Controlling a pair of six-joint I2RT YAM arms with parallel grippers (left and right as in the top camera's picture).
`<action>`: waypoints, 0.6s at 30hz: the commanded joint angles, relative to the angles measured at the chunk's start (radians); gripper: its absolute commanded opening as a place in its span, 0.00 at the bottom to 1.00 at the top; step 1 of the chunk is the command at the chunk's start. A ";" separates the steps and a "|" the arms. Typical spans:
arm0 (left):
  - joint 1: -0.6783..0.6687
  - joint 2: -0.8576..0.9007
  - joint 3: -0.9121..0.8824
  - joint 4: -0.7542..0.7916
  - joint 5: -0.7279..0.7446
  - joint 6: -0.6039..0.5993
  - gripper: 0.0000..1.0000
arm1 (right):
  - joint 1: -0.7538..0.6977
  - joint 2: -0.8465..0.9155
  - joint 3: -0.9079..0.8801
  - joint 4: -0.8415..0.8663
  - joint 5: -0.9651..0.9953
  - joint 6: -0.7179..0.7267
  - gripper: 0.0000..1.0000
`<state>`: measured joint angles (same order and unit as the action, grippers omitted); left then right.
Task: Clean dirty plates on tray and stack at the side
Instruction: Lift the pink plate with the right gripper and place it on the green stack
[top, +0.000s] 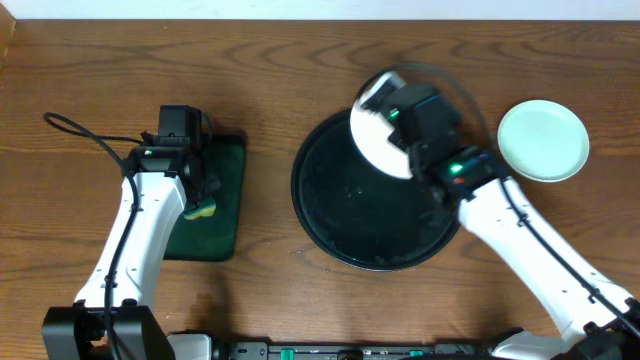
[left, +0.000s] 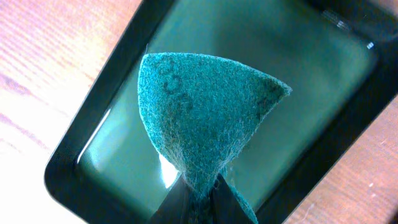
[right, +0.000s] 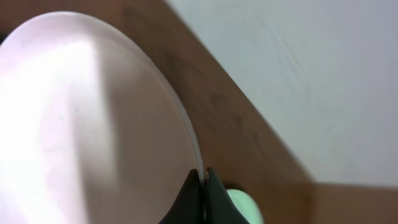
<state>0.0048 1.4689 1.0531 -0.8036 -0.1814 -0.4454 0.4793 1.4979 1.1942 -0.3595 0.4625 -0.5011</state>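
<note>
Big black tray (top: 350, 215), right gripper (top: 392, 108) holding a white plate (top: 372, 140) tilted over its rim, pale green plate (top: 543, 141) right of it, left gripper (top: 200, 200) and sponge (top: 201, 212) over green tray (top: 228, 175).

You had a rectangular dark-green tray (top: 225, 200) on the wooden surface (top: 80, 80) at your left, glossy with a raised rim. Over it hung a teal scouring pad (left: 205, 106) pinched to a point at its lower end, its yellow edge showing from overhead. A pale wall (right: 311, 74) stood beyond the surface.
</note>
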 joint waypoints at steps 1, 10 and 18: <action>0.003 0.005 -0.003 0.019 -0.002 -0.005 0.08 | -0.132 -0.007 0.005 0.004 -0.230 0.286 0.01; 0.003 0.118 -0.003 0.082 -0.002 -0.005 0.07 | -0.632 0.045 0.004 -0.059 -0.805 0.587 0.01; 0.013 0.299 -0.003 0.156 -0.032 -0.005 0.14 | -0.797 0.053 0.004 -0.132 -0.811 0.591 0.01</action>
<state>0.0063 1.7264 1.0531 -0.6510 -0.1890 -0.4438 -0.2958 1.5555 1.1938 -0.4908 -0.2840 0.0513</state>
